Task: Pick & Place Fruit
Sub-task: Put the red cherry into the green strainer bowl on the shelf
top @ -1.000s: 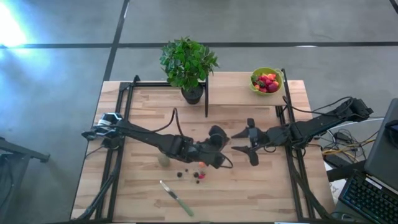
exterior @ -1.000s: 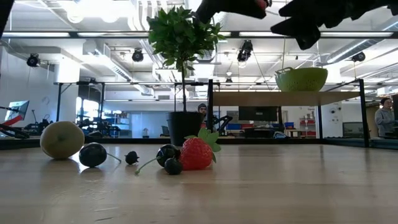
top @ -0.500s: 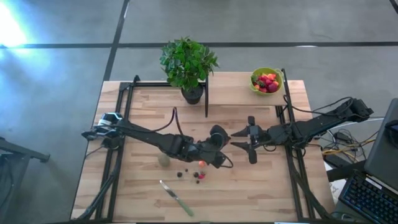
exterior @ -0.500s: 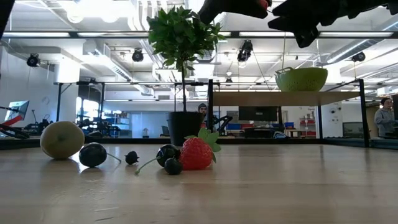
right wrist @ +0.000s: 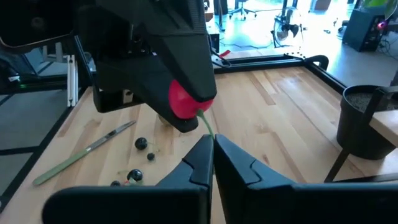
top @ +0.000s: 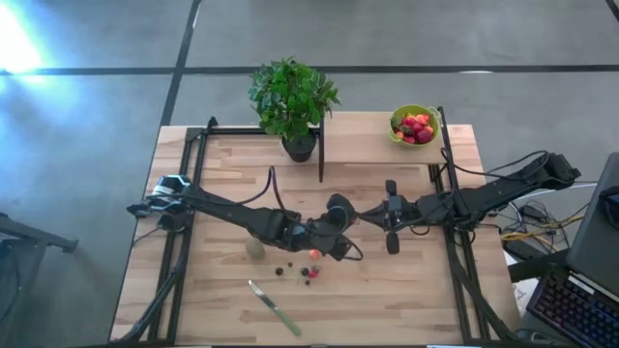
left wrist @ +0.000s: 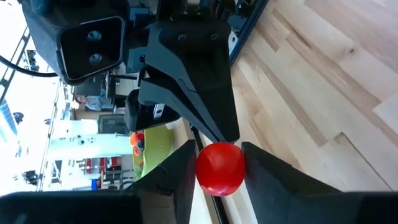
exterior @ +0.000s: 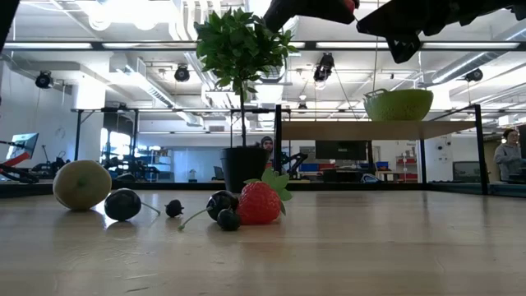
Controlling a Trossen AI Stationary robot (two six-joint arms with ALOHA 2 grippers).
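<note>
From above: left gripper [top: 340, 230] and right gripper [top: 379, 221] nose to nose over the middle of the pale wooden worktop [top: 232, 164], well apart from the lime-green round bowl [top: 414, 125] of red and orange toy fruit at the far right corner and from the potted green plant [top: 293, 100] at the far edge. Below the left arm on the near half, a dull-green kiwi-like ball [top: 254, 248], a scatter of small dark berries [top: 280, 271] and a red strawberry with green leaves [top: 314, 256], and nearer still a green-handled knife [top: 275, 307] lying slantwise. At table-top height: kiwi-like ball [exterior: 82, 184] on the left, then dark stemmed berries [exterior: 123, 205], then strawberry [exterior: 260, 202] touching another dark berry [exterior: 229, 219], all resting on the wood; both dark arms overhead at the upper edge, bowl [exterior: 399, 104] raised on a ledge behind. Past the left wrist: small glossy red cherry [left wrist: 220, 168] clamped between the left fingers [left wrist: 177, 168], held above the worktop, with the right gripper [left wrist: 214, 134] pressed up just behind it. Past the right wrist: same red cherry [right wrist: 184, 101] in the left gripper [right wrist: 186, 102], its thin green stem [right wrist: 207, 126] running down into the clenched right fingers [right wrist: 200, 158], tips met on it; knife [right wrist: 84, 152] and berries [right wrist: 142, 144] on the boards beyond.
</note>
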